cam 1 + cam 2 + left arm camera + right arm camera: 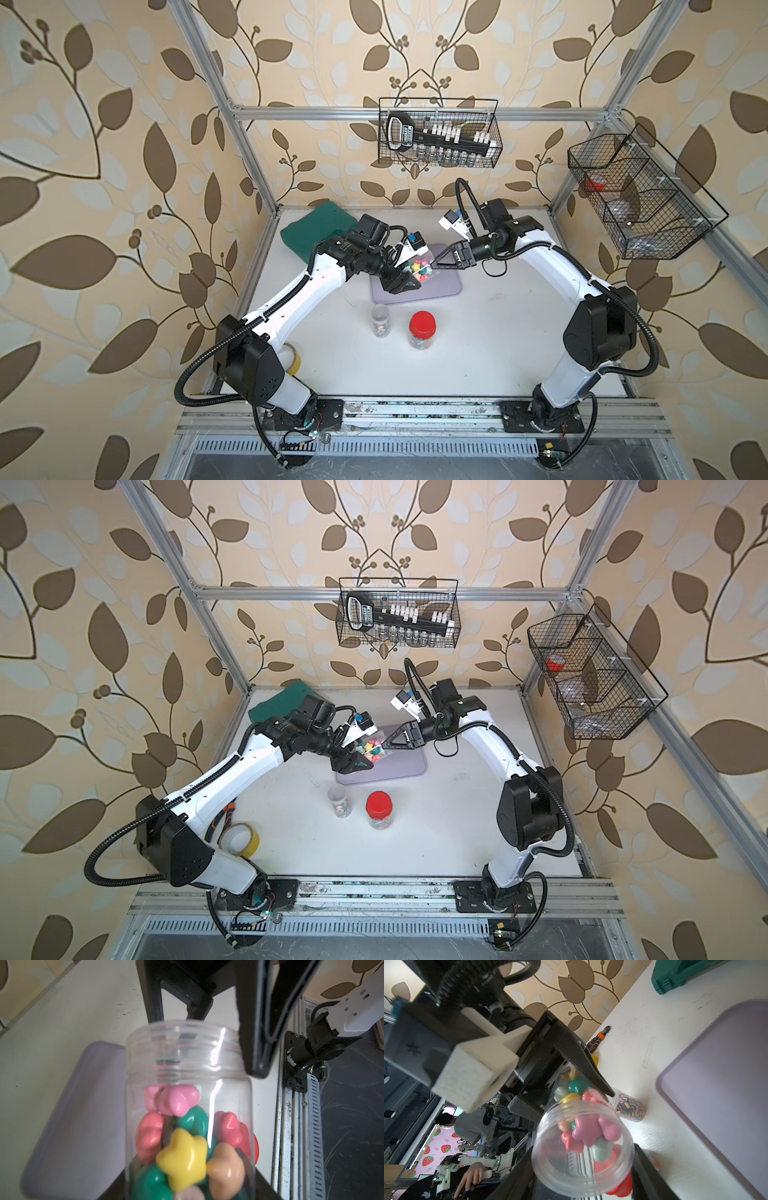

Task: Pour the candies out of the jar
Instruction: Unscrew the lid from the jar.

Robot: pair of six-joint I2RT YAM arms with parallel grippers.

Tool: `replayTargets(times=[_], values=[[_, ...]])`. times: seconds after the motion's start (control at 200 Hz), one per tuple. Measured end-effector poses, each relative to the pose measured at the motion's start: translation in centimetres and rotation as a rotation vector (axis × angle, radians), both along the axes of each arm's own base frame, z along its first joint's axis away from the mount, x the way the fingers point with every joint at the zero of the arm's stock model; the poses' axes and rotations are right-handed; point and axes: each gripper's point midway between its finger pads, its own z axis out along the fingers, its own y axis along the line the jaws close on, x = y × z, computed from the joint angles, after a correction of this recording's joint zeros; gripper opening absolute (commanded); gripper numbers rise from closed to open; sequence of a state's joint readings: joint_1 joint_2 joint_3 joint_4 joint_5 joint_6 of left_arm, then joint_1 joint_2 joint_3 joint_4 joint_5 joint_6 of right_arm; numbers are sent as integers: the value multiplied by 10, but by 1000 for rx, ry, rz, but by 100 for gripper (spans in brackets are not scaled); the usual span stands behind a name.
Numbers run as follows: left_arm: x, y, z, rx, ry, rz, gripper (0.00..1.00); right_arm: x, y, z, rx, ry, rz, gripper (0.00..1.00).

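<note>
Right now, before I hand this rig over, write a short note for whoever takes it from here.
Left gripper: shut on the jar, clear lid still on, tilted with its mouth above the lilac tray.
Right gripper: jaws either side of the jar's neck; grip unclear.
Candies: all seen are inside the jar; none seen on the tray.
Done: jar lifted.
Left: take the lid off, tip further and pour onto the tray.

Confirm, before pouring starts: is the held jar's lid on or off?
On. The jar has a clear cap over its mouth in both wrist views; the candies sit inside.
</note>
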State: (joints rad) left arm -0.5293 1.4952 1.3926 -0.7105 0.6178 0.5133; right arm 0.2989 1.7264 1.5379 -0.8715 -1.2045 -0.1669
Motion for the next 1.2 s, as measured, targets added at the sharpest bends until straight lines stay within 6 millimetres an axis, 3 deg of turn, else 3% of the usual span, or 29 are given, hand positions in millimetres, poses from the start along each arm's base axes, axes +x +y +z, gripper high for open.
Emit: replayTargets(times=[0.43, 0.97, 1.2], values=[[-11, -8, 15, -74, 63, -29, 61, -7, -6, 16, 108, -196, 26, 36], [-15, -16, 26, -132, 72, -74, 61, -2, -27, 40, 212, -240, -1, 35], [-15, -16, 26, -133, 72, -75, 61, 21, -32, 28, 107, -210, -130, 36]])
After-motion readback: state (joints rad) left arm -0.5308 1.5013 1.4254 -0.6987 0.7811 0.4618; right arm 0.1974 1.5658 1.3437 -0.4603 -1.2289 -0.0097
